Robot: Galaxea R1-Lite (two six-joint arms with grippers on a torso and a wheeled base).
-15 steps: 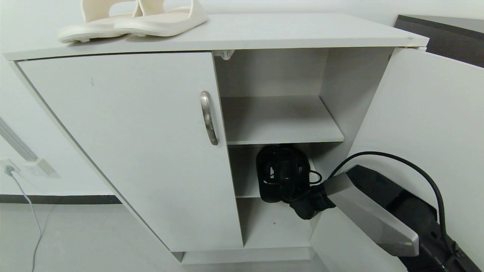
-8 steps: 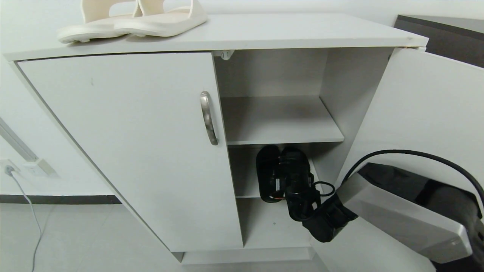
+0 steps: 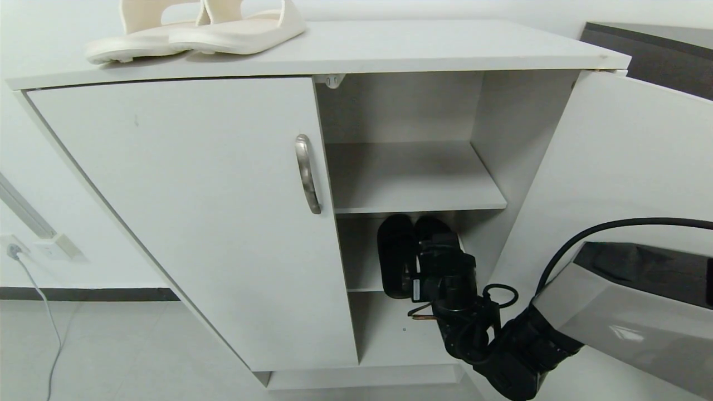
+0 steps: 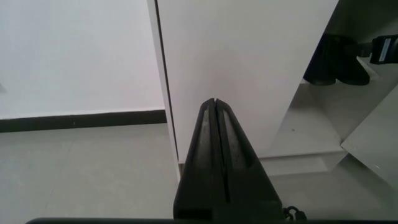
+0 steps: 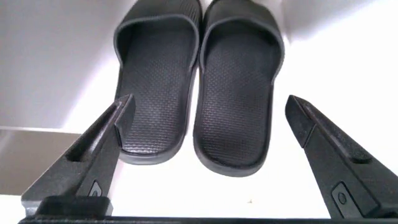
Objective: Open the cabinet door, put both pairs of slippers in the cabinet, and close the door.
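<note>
Black slippers [image 3: 396, 253] on lower shelf [image 3: 362, 278], right tool [image 5: 209, 102] released before them, left tool [image 4: 214, 104] clenched, cream slippers [image 3: 195, 30] atop cabinet [image 3: 418, 47]

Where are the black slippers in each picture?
Head view: the black slippers lie inside the cabinet's open half, below the bare upper shelf.
Left wrist view: black slippers, far off, past the closed door's edge.
Right wrist view: black slippers, close up and side by side, just beyond the open right pincer.
Shared landmark: the white shelf they rest on.
</note>
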